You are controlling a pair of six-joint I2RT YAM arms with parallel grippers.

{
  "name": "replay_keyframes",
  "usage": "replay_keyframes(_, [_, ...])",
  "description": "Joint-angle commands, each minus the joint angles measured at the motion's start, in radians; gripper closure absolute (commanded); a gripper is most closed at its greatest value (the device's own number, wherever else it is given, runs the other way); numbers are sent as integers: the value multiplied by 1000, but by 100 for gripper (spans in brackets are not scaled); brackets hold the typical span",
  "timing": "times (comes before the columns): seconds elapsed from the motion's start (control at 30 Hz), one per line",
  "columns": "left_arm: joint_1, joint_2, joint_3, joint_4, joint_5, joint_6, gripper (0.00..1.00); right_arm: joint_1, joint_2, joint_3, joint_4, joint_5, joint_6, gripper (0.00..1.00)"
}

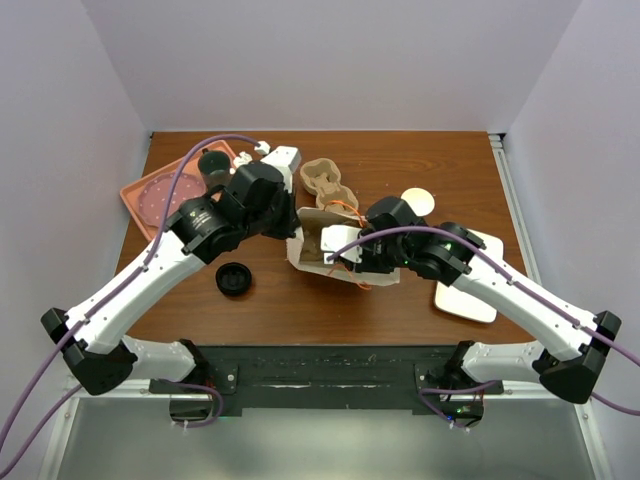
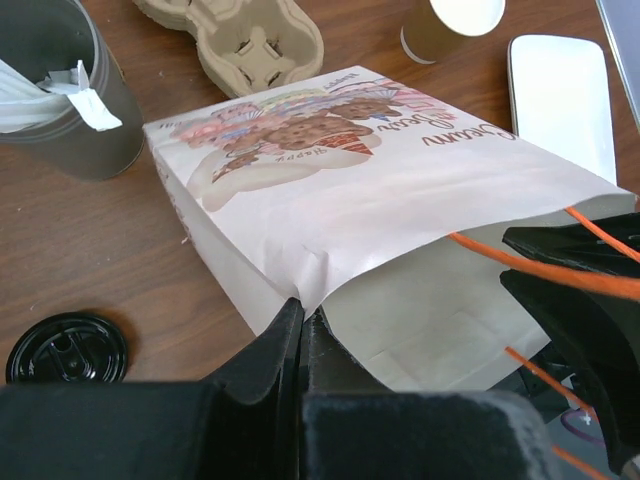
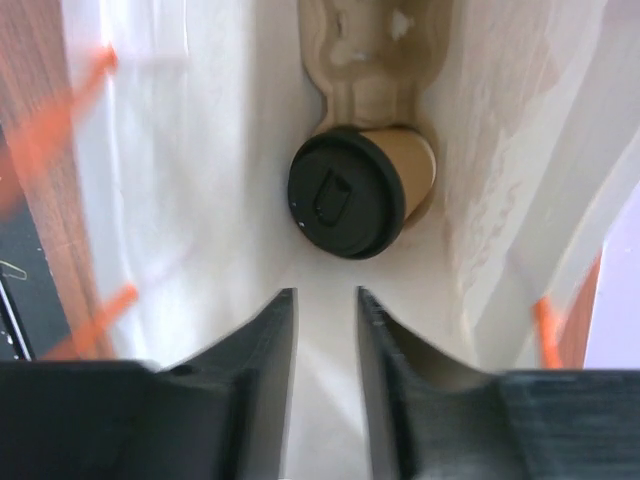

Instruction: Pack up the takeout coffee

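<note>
Top view: a white paper bag [image 1: 318, 245] lies mid-table between my two arms.

Left wrist view: my left gripper [image 2: 303, 325] is pinched tight on the bag's open edge.

Right wrist view: my right gripper [image 3: 325, 305] is inside the bag, jaws apart and holding nothing. The takeout coffee [image 3: 350, 195], black-lidded, sits in a cup carrier [image 3: 370, 50] just ahead.

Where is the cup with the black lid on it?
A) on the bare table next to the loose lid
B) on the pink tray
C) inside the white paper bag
C: the right wrist view shows the cup, with its lid on, sitting in the carrier between the white walls of the bag.
</note>
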Motion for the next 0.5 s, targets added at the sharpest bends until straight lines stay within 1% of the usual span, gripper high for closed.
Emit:
replay_keyframes(0.0, [-4,-49,-17,75,10,-42,100,3,-5,-6,26,-27,40,59])
replay_keyframes(0.13, [-2,-49,-27,80,24,-49,100,6,1,-29,68,-30,107,59])
replay_keyframes(0.17, [-2,-47,-29,87,29,-49,100,6,-3,-58,110,-30,114,61])
replay_keyframes(0.23, [-2,-55,-41,95,41,-49,100,6,-10,-84,144,-30,123,67])
replay_keyframes(0.27, [-2,-55,-50,102,47,-49,100,8,-5,-101,160,-30,126,73])
replay_keyframes(0.33, [-4,-64,-63,113,72,-34,100,8,3,-118,177,-30,135,74])
replay_keyframes(0.37, [-2,-70,-75,141,81,-29,100,9,6,-141,198,-30,140,73])
replay_keyframes(0.4, [-2,-80,-102,153,98,-25,100,8,6,-152,212,-28,141,67])
replay_keyframes(0.47, [-2,-93,-124,168,96,-23,100,8,12,-185,262,-1,137,58])
